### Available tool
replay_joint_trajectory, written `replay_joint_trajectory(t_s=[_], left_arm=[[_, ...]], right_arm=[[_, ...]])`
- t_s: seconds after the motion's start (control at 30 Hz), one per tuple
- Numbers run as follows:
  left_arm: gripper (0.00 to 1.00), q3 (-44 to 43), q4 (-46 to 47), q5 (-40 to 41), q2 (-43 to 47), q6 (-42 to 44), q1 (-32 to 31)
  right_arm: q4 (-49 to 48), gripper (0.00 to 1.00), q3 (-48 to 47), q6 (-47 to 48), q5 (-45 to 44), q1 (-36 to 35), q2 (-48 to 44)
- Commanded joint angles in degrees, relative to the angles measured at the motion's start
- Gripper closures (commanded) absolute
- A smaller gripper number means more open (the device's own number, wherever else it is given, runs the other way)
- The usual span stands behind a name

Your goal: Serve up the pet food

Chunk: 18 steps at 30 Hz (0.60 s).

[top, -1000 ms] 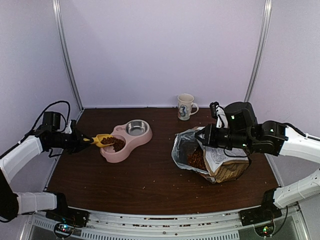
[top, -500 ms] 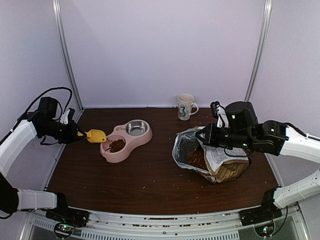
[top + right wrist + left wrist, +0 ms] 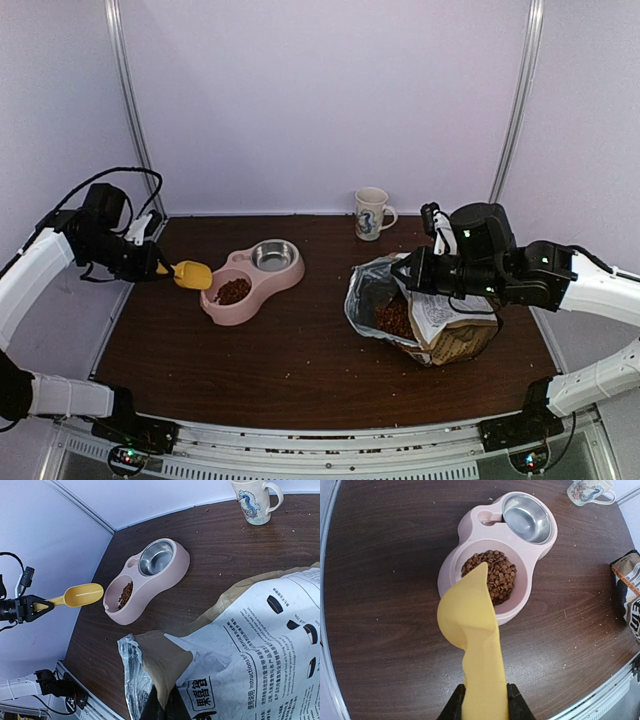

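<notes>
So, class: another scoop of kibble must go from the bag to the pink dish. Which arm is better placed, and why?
Left. The left pincer grips the empty yellow scoop near the pink dish, while the right pincer is shut on the bag, holding it open.

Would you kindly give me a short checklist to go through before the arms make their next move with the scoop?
1. The left gripper clamps the yellow scoop by its handle: ok.
2. The scoop is emptied; the right wrist view shows no pellets in it: ok.
3. The pet food lies in the pink bowl, none in the steel bowl: ok.
4. The right gripper pinches the rim of the bag, mouth open: ok.
5. The mug stands at the far edge, off the line from scoop to bag: ok.
6. Whether the portion is enough: cannot tell.
</notes>
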State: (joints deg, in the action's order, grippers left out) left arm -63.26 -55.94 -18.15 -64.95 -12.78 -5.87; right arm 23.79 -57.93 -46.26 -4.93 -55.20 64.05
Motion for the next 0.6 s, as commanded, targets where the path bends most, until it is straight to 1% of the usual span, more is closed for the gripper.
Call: replay_joint_trajectory(t_s=[0.0,0.07,0.17,0.23,0.33,0.37,0.43,0.57], left_arm=[[1.0,-3.69,0.4,-2.96,2.03,3.18,-2.08],[1.0,-5.2,0.44,-8.07,3.05,3.52,-5.64],[1.0,-7.64,1.89,-13.24,4.35,2.5,-15.72],[1.0,-8.05,5.36,-15.71,5.44,0.02,-22.84],[1.0,-6.33,13.87,-19.86,7.64,-5.96,-30.32],[1.0,-5.61,16.49,-19.58,8.57,-7.86,-33.24],[1.0,-4.79,19.39,-17.25,8.97,-9.91,-36.73],[1.0,-4.09,18.77,-12.39,8.2,-10.47,-40.44]], right_arm=[[-0.2,1.0,-2.23,1.65,-2.5,0.79,-0.97],[-0.3,1.0,-2.78,3.03,-1.09,0.65,-0.44],[-0.58,1.0,-3.82,5.02,0.45,0.03,0.66],[-0.4,1.0,-5.07,5.71,0.74,-0.65,1.56],[-0.5,1.0,-6.69,6.5,1.06,-2.08,3.6],[-0.5,1.0,-7.14,6.55,1.07,-2.62,4.32],[-0.65,1.0,-8.09,6.46,1.06,-3.7,5.83],[-0.76,1.0,-10.36,6.5,1.68,-4.82,8.22]])
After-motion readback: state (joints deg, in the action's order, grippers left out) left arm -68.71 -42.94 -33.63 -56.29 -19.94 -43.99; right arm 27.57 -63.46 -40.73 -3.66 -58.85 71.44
